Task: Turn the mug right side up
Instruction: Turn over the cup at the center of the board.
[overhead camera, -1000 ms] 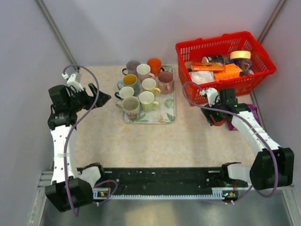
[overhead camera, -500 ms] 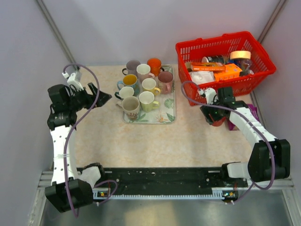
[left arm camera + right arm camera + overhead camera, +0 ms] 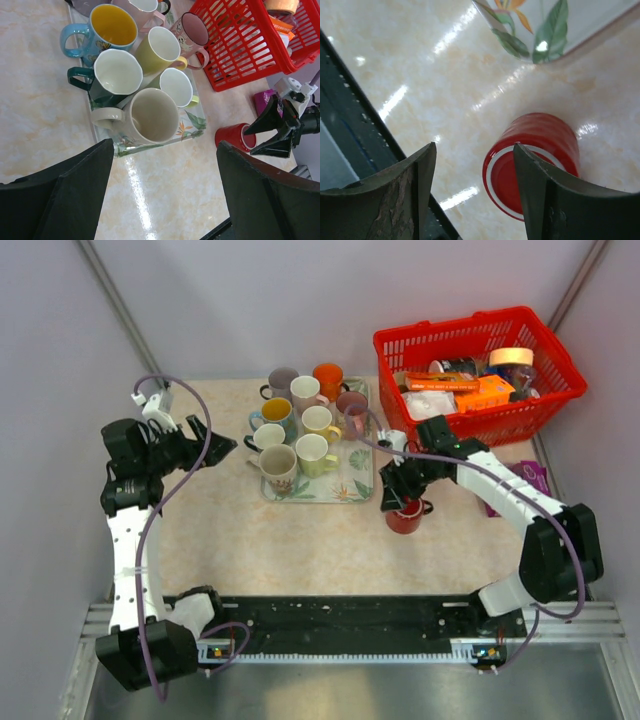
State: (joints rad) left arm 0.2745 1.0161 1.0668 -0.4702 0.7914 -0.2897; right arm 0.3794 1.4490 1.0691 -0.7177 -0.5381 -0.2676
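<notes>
Hands-off on the left: the left tool [image 3: 222, 451] hangs spread and empty above the counter [image 3: 300, 540], just left of the tray [image 3: 355, 480] of upright mugs, and it looks best left out of this. Just right of the tray's near corner sits the red mug [image 3: 540, 145], alone on the counter. The wrist view shows a red disc with a pale ring facing up, which reads as the base, so it looks mouth-down, though I can't tell if it sits quite square. The right tool [image 3: 475, 150] is over it, fingers apart, nothing pinched, and the mug lies off toward the right finger. So centre first: slide right until the body sits evenly between both fingers. Drop low and close across the round wall, not the handle, which the top view puts on the right. Then lift well clear before rolling the wrist over, so the rim misses counter and tray.
</notes>
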